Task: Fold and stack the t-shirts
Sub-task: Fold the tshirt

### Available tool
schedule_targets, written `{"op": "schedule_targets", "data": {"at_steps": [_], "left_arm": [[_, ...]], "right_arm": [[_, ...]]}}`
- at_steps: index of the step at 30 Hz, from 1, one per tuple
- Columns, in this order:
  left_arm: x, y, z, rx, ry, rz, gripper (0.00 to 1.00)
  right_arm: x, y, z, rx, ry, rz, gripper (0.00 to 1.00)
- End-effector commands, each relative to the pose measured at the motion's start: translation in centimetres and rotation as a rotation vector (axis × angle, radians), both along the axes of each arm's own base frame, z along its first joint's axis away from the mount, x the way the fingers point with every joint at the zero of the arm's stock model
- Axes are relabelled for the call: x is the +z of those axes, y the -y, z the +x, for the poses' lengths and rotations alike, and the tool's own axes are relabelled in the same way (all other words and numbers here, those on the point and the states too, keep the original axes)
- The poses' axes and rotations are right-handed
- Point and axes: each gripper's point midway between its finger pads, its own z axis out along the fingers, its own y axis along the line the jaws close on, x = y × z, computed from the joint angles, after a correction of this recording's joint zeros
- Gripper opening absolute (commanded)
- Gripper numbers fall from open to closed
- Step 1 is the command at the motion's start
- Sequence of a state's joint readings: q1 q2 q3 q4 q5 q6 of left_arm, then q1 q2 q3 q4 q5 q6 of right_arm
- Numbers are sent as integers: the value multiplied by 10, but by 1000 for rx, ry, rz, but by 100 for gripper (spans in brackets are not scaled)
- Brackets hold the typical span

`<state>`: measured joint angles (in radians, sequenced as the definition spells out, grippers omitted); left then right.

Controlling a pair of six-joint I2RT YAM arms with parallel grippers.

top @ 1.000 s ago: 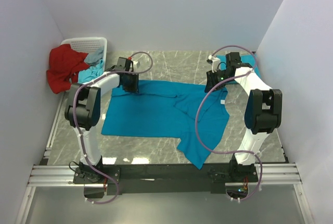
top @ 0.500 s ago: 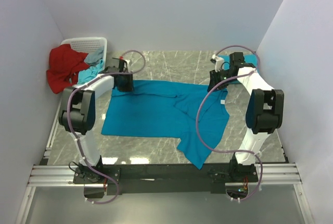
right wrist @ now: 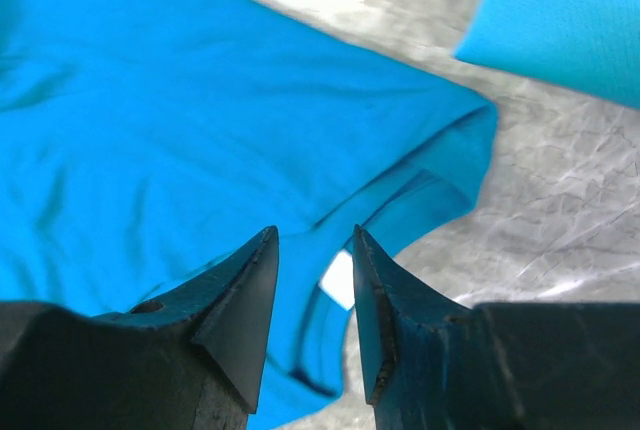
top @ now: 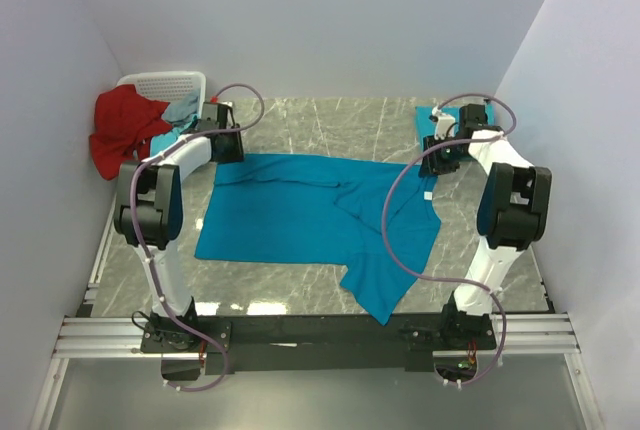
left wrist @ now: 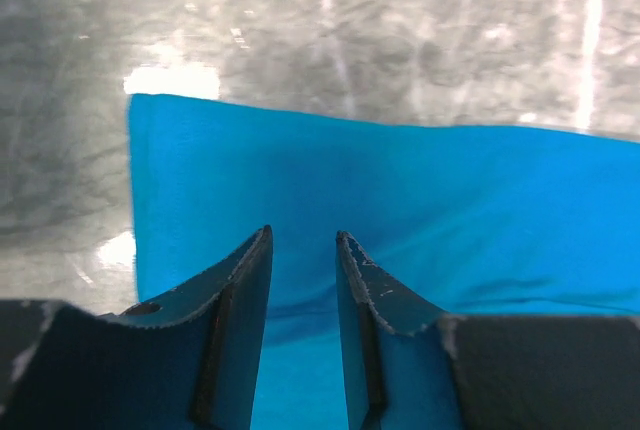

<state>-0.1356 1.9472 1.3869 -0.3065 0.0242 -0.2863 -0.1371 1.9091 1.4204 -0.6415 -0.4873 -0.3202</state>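
Teal t-shirt [top: 290,220] was laid unfolded; left tool [left wrist: 303,235] and right tool [right wrist: 314,232] were parted, empty; corner grips were judged next

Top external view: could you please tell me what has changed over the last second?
The left gripper drew outward toward the left, and the right gripper outward toward the right. Both are open and holding nothing. The spread t-shirt lies as it did before.
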Motion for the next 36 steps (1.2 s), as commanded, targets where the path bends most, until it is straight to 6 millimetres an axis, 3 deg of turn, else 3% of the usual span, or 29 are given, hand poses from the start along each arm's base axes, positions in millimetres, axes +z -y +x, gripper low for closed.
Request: {"op": "schedule_targets", "data": {"at_steps": [1, 7, 12, 16, 21, 24, 28, 36], "left_arm": [[13, -15, 13, 42, 55, 8, 38], [24, -34, 14, 80, 105, 42, 39], [29, -33, 12, 65, 129, 23, 40], [16, -31, 13, 58, 95, 12, 40], [7, -31, 14, 62, 72, 17, 40], [3, -33, 15, 64, 63, 20, 40], [-2, -40, 17, 80, 49, 20, 39], [-23, -51, 20, 114, 2, 54, 38]], "right_arm": [[-8, 15, 23, -96, 16, -66, 44], [-26, 12, 42, -147, 13, -103, 44], [-29, 5, 46, -153, 8, -68, 43], [-31, -2, 46, -146, 1, -36, 41], [-49, -1, 43, -158, -51, -44, 39], [-48, 6, 42, -183, -48, -77, 30], [-45, 17, 40, -216, -43, -107, 1], [-40, 53, 20, -263, -80, -97, 0]]}}
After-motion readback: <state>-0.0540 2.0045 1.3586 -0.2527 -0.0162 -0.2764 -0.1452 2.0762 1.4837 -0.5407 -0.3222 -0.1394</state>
